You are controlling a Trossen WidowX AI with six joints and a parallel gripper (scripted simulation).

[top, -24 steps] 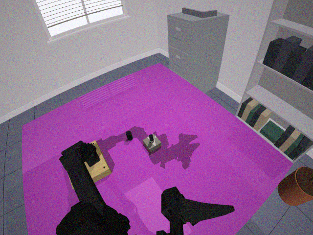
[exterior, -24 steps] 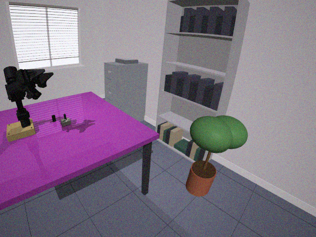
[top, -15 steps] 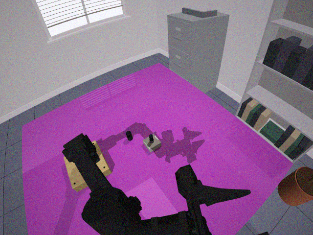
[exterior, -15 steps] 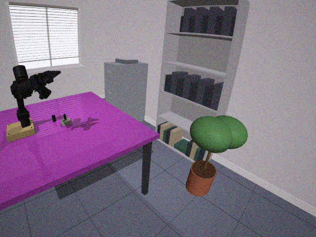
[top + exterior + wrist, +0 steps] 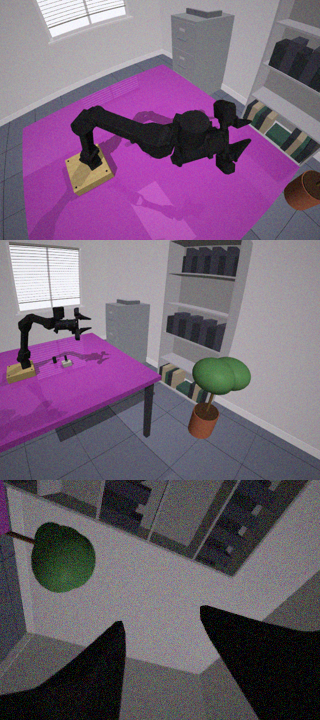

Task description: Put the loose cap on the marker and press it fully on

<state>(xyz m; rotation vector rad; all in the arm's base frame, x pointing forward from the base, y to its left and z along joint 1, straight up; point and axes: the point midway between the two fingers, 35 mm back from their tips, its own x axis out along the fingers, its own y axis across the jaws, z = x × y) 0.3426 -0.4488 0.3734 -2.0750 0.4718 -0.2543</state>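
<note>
Hovering spread and empty, the pincer (image 5: 86,323) hangs well above, seemingly beyond, the cap (image 5: 54,359).

a potted plant (image 5: 218,384) stands near the bookshelf (image 5: 204,304) and filing cabinet (image 5: 127,327).

The purple tabletop (image 5: 103,374) carries three things. A tan wooden base (image 5: 20,373) sits toward its 9 o'clock edge. At 3 o'clock from it stands a small black cap (image 5: 54,359), and just beyond, a pale block (image 5: 66,363) with a marker (image 5: 65,358) upright in it.
</note>
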